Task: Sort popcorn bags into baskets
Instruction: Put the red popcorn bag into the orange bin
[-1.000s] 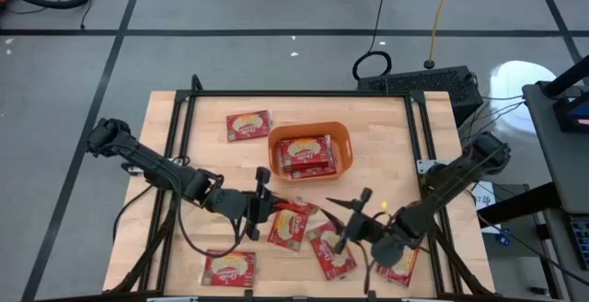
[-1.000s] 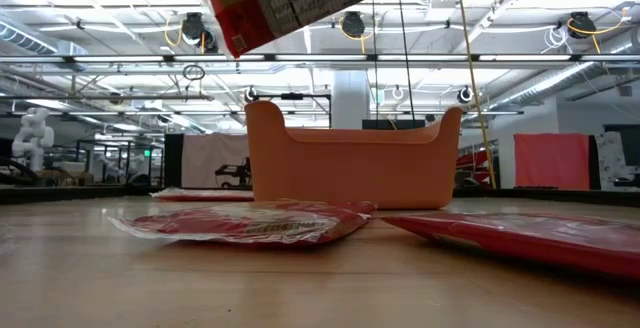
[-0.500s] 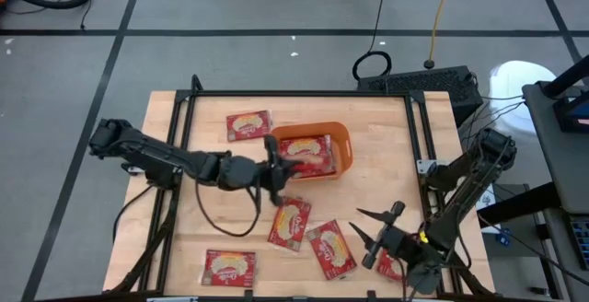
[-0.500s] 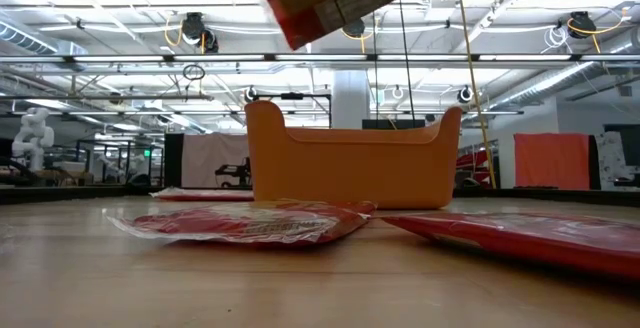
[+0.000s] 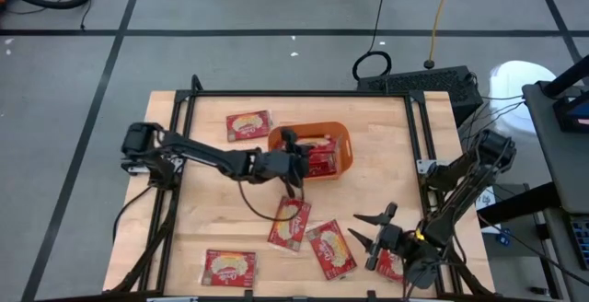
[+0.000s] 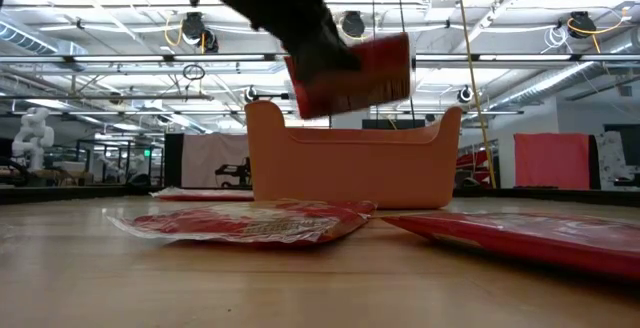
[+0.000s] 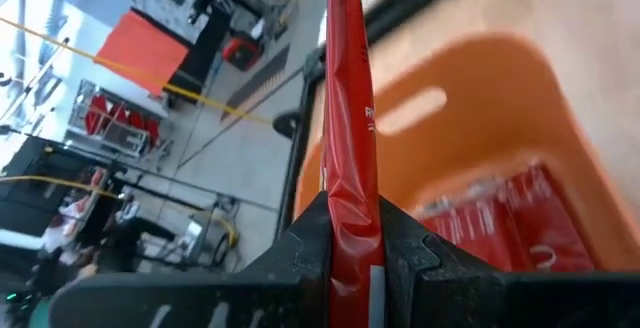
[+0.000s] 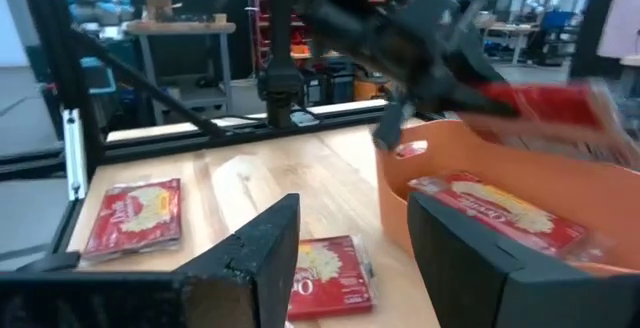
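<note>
Packet [image 7: 350, 148] clamped on edge in my left end effector [image 7: 352, 258], hanging over the orange bin [image 5: 342, 147] near the bench's far edge. It looks light, flat and crinkly, probably slippery, so I'd pinch an edge seam. My right end effector [image 5: 372, 234] waits partly open near the bench's front right corner, empty, above loose packets [image 5: 332, 249].

High view: overhead, straight down, whole table [image 5: 386, 145]. Low view: table-top height, level across toward orange bin [image 6: 352, 168], room behind. Wrist views: close, looking past own fingers. All four share bin.
</note>
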Controlling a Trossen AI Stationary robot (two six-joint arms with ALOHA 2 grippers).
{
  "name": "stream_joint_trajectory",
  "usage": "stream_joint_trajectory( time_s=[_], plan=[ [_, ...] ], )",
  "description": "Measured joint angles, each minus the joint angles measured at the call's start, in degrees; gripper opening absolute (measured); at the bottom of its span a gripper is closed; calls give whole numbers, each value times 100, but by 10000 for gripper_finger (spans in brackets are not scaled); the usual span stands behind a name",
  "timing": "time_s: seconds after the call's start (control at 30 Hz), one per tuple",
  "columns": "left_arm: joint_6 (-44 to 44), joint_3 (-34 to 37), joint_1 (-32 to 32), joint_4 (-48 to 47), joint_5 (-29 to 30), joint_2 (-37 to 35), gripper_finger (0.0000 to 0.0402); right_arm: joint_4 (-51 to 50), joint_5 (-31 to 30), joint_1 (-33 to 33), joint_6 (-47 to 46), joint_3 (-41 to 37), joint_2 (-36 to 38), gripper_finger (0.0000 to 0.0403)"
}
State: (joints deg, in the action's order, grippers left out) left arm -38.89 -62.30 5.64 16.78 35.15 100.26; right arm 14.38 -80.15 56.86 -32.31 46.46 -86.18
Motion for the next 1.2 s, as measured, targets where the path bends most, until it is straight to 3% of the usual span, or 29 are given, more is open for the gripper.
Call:
stream_joint_trajectory(
  time_s=[0.2,0.53,0.7,1.2],
  plan=[
    [0,0,136,3,388,416,44,655,95,0,599,-3,-177,180],
    [333,0,178,-197,715,527,44,723,95,-25,646,-3,-183,180],
    [51,0,117,-213,735,527,45,723,96,-64,664,-3,-183,180],
    [459,0,45,-355,599,527,45,720,96,-66,666,-3,-183,180]
  ],
)
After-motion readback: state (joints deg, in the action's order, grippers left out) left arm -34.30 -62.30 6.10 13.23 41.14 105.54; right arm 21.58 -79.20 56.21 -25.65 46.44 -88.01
